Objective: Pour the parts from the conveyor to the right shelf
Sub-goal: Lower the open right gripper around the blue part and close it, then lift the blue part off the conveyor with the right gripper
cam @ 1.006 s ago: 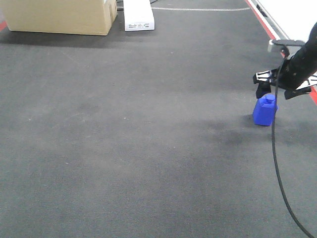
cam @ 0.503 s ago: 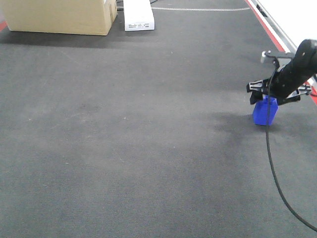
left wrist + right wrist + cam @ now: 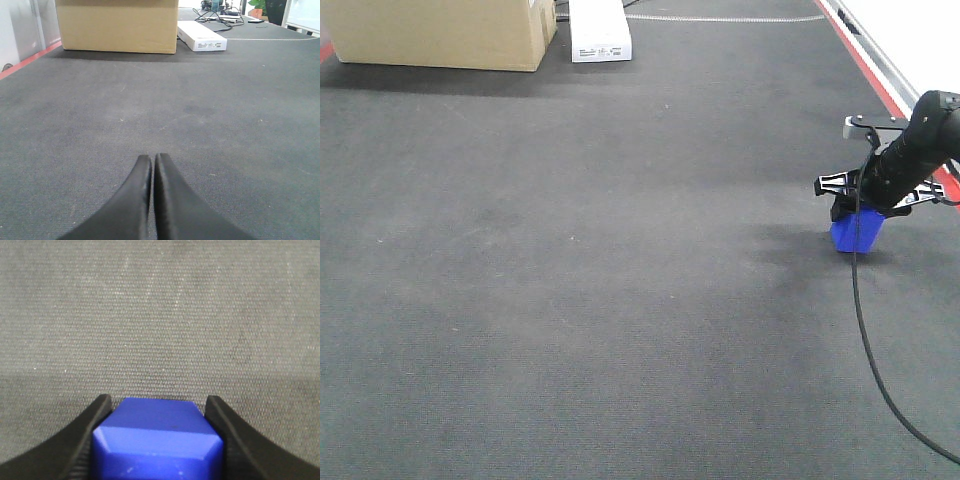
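Observation:
The part (image 3: 857, 236) is a small bright-blue block standing on the dark grey conveyor belt (image 3: 620, 260) at the right. My right gripper (image 3: 861, 207) has come down over it from above, so only its lower half shows in the front view. In the right wrist view the block (image 3: 157, 440) fills the gap, and both black fingers (image 3: 85, 435) press against its sides. My left gripper (image 3: 152, 158) hovers well above bare belt, shut with nothing between its fingers. The right shelf is out of view.
A large cardboard box (image 3: 440, 30) and a flat white box (image 3: 598, 30) sit at the far end of the belt. A red stripe and a white rail (image 3: 868, 62) mark the right edge. A black cable (image 3: 866, 340) trails from the right arm.
The right gripper has dropped from just above the block's knob down over its upper half, and its fingers now bracket the block. The block has stayed in place.

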Motion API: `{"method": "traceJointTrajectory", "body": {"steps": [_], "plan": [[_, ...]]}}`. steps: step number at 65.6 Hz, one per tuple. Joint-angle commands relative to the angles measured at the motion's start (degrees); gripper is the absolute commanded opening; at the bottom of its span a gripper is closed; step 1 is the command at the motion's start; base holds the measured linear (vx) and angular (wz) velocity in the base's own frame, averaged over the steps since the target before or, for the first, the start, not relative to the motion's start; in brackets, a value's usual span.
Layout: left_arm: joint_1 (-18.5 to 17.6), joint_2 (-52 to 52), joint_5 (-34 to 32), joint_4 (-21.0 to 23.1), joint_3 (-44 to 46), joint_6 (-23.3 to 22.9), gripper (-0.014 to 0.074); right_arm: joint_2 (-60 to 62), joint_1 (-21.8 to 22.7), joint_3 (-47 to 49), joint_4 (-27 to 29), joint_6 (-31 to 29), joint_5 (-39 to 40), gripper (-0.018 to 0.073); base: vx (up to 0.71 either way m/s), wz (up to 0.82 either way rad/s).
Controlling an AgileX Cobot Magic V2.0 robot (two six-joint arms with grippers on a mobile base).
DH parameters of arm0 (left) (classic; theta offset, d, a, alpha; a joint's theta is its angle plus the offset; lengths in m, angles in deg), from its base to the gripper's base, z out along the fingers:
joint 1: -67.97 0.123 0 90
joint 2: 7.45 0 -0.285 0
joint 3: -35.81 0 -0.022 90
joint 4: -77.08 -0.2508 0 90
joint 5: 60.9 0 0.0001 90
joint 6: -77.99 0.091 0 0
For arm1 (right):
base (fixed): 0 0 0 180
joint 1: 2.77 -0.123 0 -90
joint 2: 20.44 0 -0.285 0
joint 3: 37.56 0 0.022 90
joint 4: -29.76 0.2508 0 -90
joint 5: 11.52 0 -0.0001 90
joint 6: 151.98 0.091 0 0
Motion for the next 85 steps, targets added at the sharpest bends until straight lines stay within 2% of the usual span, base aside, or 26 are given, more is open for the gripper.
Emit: {"method": "traceJointTrajectory", "body": {"steps": [1,16,26,31,38,45,54,64,75,85], "plan": [[0.2,0.7,-4.1,0.5,1.1,-0.5,-0.0006,5.4,0.2,1.9,0.0,0.3,1.2,-0.001,0.0,0.0],[0.2,0.7,-4.1,0.5,1.1,-0.5,-0.0006,13.4,0.2,1.9,0.1,0.3,1.0,-0.0008,0.0,0.0],[0.2,0.7,-4.1,0.5,1.1,-0.5,-0.0006,21.0,0.2,1.9,0.6,0.3,-2.3,-0.0006,0.0,0.0],[0.2,0.7,-4.1,0.5,1.1,-0.5,-0.0006,25.5,-0.5,1.3,0.6,0.2,-3.5,-0.0006,0.0,0.0],[0.2,0.7,-4.1,0.5,1.1,-0.5,-0.0006,33.5,-2.5,-3.1,0.5,-0.5,-1.0,-0.0004,0.0,0.0],[0.2,0.7,-4.1,0.5,1.1,-0.5,-0.0006,42.5,-5.4,-11.6,0.5,-0.6,5.7,-0.0005,0.0,0.0],[0.2,0.7,-4.1,0.5,1.1,-0.5,-0.0006,55.3,-9.9,-27.6,0.5,-0.6,17.5,-0.0005,0.0,0.0],[0.2,0.7,-4.1,0.5,1.1,-0.5,-0.0006,69.6,-11.3,-44.6,1.0,0.5,27.3,-0.0005,0.0,0.0],[0.2,0.7,-4.1,0.5,1.1,-0.5,-0.0006,84.8,-11.2,-62.8,0.1,0.4,32.7,-0.0005,0.0,0.0],[0.2,0.7,-4.1,0.5,1.1,-0.5,-0.0006,97.0,-11.2,-75.1,0.0,0.3,34.7,-0.0005,0.0,0.0]]}}
